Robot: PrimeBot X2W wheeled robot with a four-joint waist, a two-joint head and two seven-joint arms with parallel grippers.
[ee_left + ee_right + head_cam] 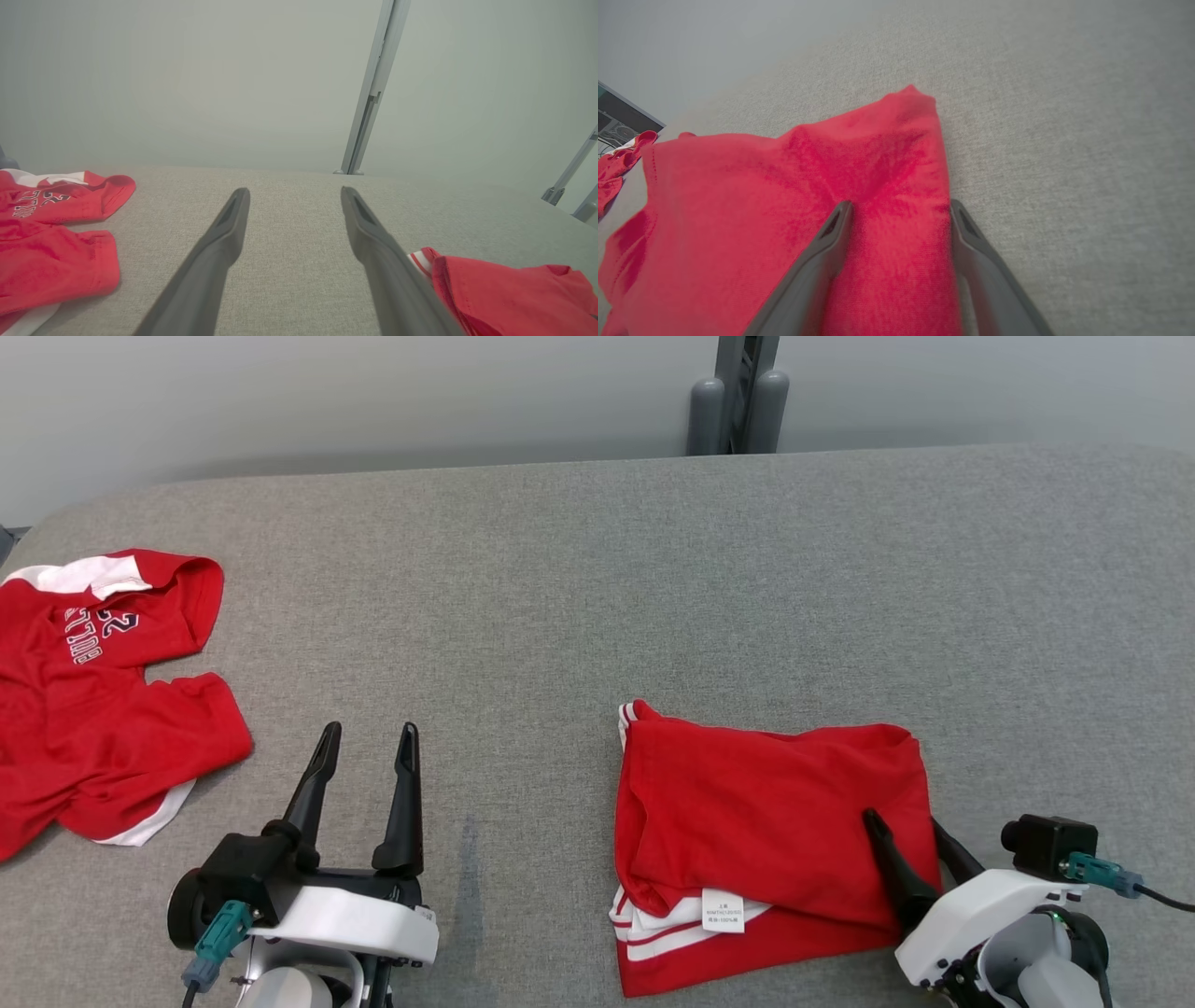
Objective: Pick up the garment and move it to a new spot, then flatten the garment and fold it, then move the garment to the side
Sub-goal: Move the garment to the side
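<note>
Right pincer (903,819), fingers apart, straddles one edge of the red garment (766,803); I see the left pincer (370,728) spread wide above the desk (653,569).

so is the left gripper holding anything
No, the left gripper stands open over the bare grey surface with nothing in it.

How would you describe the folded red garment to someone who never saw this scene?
On the grey surface, look near the front right, by the right gripper. A red garment lies there. Unlike the crumpled red shirt at the left, it is folded flat and shows a white label.
</note>
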